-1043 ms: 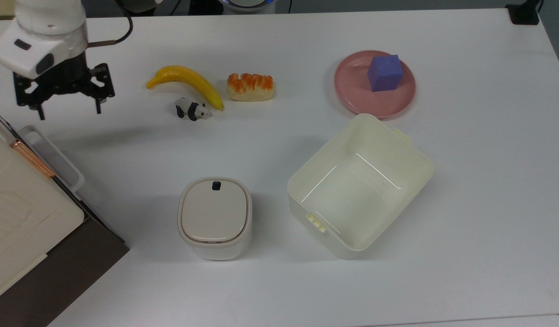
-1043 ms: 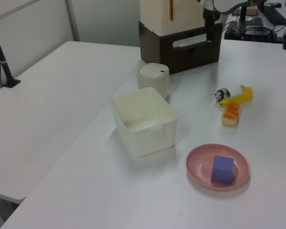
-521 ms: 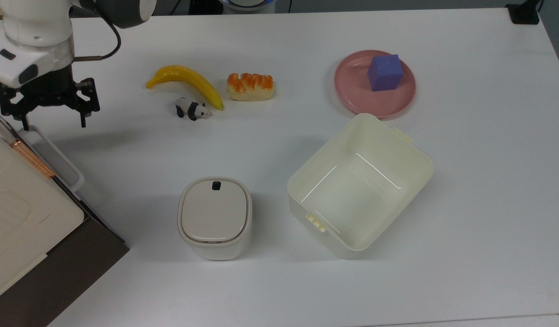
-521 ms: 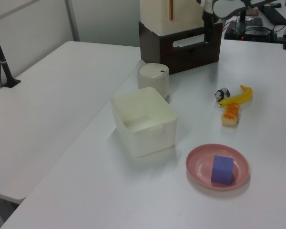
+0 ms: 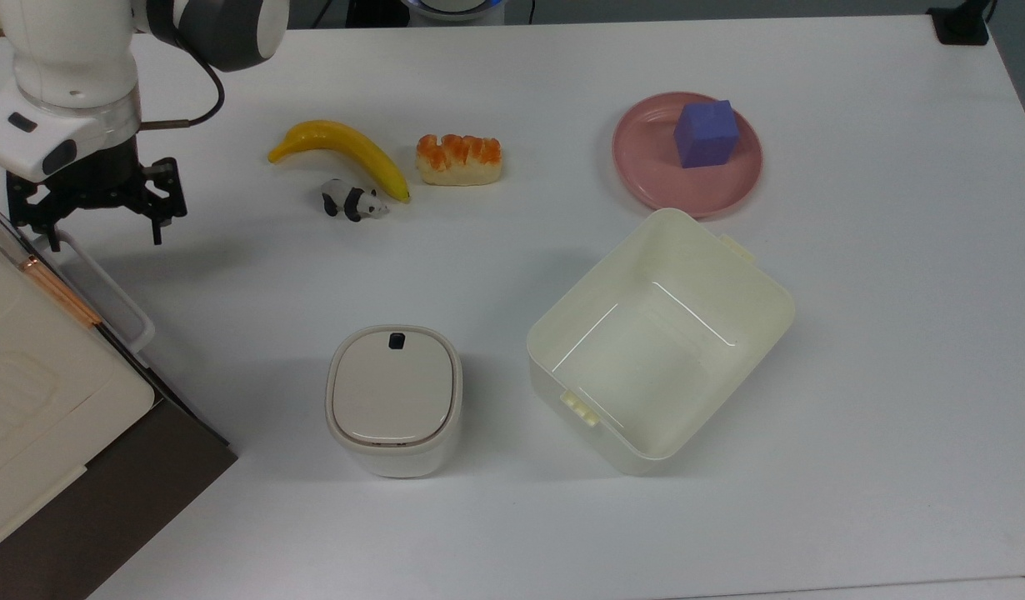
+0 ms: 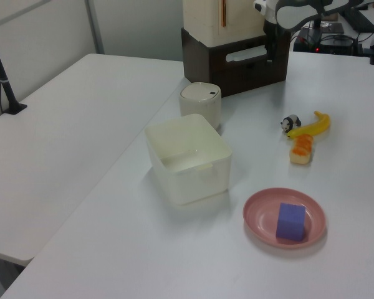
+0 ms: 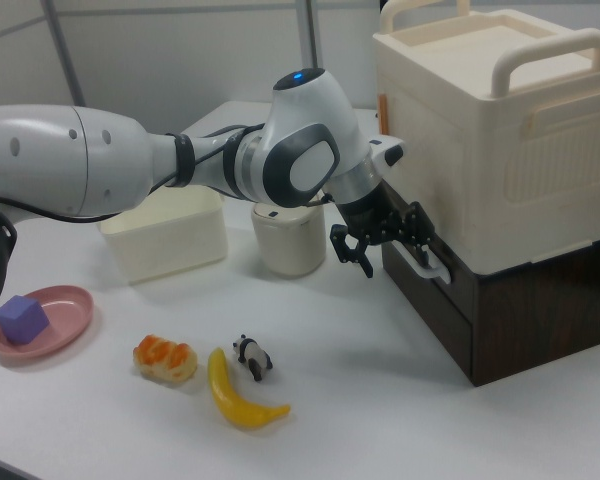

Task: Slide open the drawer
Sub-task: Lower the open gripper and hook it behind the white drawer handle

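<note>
The drawer (image 7: 435,300) has a dark brown front with a white loop handle (image 7: 420,265), set in a brown cabinet at the right view's right. Its front looks flush with the cabinet. In the top view the handle (image 5: 104,292) sticks out from the cabinet at the left edge. My gripper (image 5: 107,237) is open and points down at the handle's far end. One finger sits right at that end, the other out over the table. In the right view the gripper (image 7: 392,252) straddles the handle's end. The left view has the gripper (image 6: 272,51) in front of the drawer (image 6: 249,67).
A cream box (image 7: 480,130) sits on the cabinet. On the table are a banana (image 5: 346,150), a toy panda (image 5: 352,202), a bread piece (image 5: 460,158), a pink plate (image 5: 646,158) holding a purple cube (image 5: 706,133), a cream open bin (image 5: 779,308) and a small lidded bin (image 5: 393,400).
The gripper shifted toward the top view's left, closer to the handle's end, then slightly down. It has stayed open. The drawer has not moved.
</note>
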